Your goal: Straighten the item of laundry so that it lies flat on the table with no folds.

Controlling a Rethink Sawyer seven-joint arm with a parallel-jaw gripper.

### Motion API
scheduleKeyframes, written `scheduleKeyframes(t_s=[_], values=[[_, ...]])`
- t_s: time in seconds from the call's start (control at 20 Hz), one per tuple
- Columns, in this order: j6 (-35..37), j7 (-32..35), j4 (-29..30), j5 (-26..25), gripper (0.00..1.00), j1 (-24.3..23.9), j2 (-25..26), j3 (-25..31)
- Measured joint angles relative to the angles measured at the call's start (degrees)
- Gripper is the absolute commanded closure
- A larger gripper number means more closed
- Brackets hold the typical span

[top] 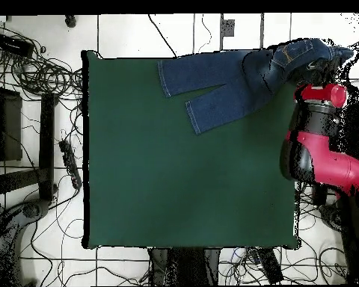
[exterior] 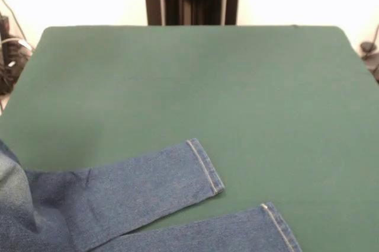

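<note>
- Gripper (top: 317,69): closed; it sits at the jeans' (top: 235,82) raised waist
- Both legs lie flat across the table (top: 175,179) corner

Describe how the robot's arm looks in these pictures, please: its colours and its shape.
The arm is made of thick, rounded segments, glossy red with black sections between them. A short red cylinder sits near its upper end. The front view shows only a red and black rounded piece at the top left corner.
</note>
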Motion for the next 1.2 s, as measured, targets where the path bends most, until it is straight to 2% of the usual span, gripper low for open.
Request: scheduleKeyframes(t_s=[0.35, 0.55, 1.05, 1.1, 1.2], values=[[-1.02, 0.00, -0.14, 6.62, 1.00, 3.87, -0.42, -8.78], [-1.42, 0.00, -1.08, 7.34, 1.00, 5.61, -0.26, -14.10], [-2.13, 0.00, -3.01, 8.61, 1.00, 8.23, 0.30, -21.17], [-2.24, 0.00, -3.84, 9.05, 0.00, 9.17, 0.61, -22.64], [-2.42, 0.00, -4.16, 9.33, 0.00, 9.58, 0.75, -23.28]])
